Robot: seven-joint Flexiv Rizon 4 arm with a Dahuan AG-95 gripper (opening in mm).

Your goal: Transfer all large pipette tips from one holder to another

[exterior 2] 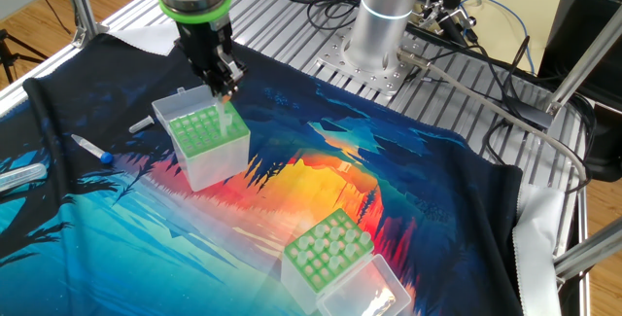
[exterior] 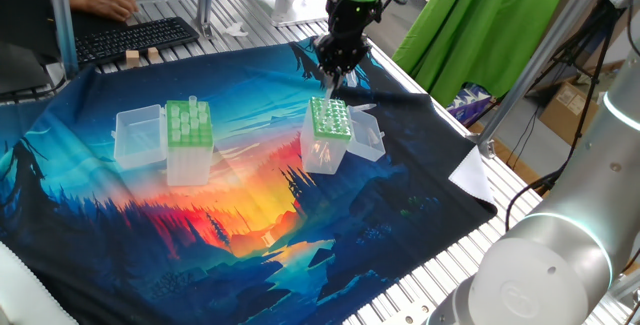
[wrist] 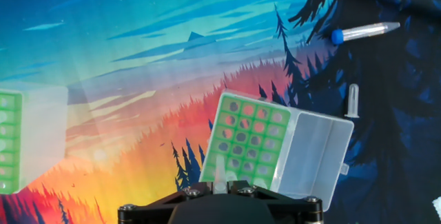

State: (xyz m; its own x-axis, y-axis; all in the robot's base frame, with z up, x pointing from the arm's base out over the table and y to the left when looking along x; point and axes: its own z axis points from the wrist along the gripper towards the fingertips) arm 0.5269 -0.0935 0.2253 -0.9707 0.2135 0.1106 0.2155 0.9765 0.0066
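Observation:
My gripper (exterior: 334, 77) (exterior 2: 225, 87) (wrist: 219, 185) is shut on one large pipette tip (exterior 2: 225, 117) (wrist: 220, 178), a whitish cone that hangs point down. It is just above the near edge of the green top plate of another holder (exterior: 329, 119) (exterior 2: 199, 133) (wrist: 247, 140), whose clear lid (wrist: 313, 151) lies open beside it. I cannot tell whether the point has entered a hole. The one holder (exterior: 188, 125) (exterior 2: 326, 248) (wrist: 8, 141) stands apart on the mat, with several tips upright in its light-green plate and its lid (exterior: 140, 135) open.
A blue-capped tube (wrist: 365, 31) (exterior 2: 92, 148) and a small clear tube (wrist: 352, 100) (exterior 2: 141, 124) lie loose on the printed mat past the holder under me. The arm's base (exterior 2: 384, 15) stands at the table's back. A keyboard (exterior: 135, 37) and a person's hand are at one corner.

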